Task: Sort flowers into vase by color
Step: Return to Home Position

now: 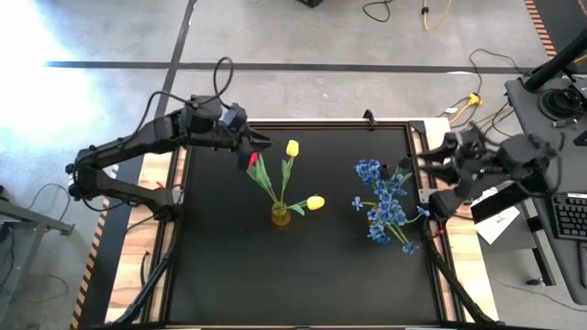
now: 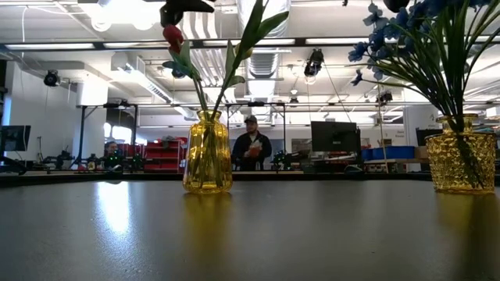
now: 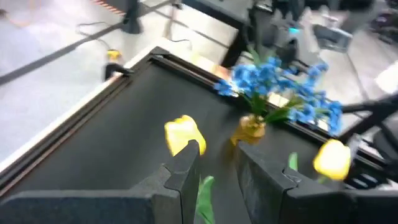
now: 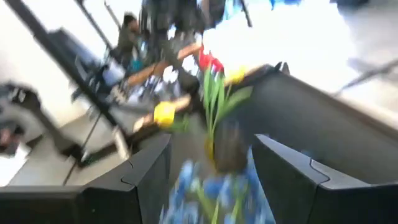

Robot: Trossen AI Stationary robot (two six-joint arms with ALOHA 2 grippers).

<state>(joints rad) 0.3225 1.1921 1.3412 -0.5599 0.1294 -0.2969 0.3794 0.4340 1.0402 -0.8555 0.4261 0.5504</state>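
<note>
A yellow glass vase stands mid-table and holds two yellow tulips and a red tulip by their stems. My left gripper hovers just above the red tulip's head. Its fingers are a little apart, and a green leaf shows in the gap below them. Blue blossom sprays stand in a second yellow vase at the right. My right gripper is open, above and beside the blue sprays.
The black mat's raised frame runs round the work area. There is free mat in front of both vases. Cables and a desk with a keyboard lie beyond the right edge. People stand far behind the table.
</note>
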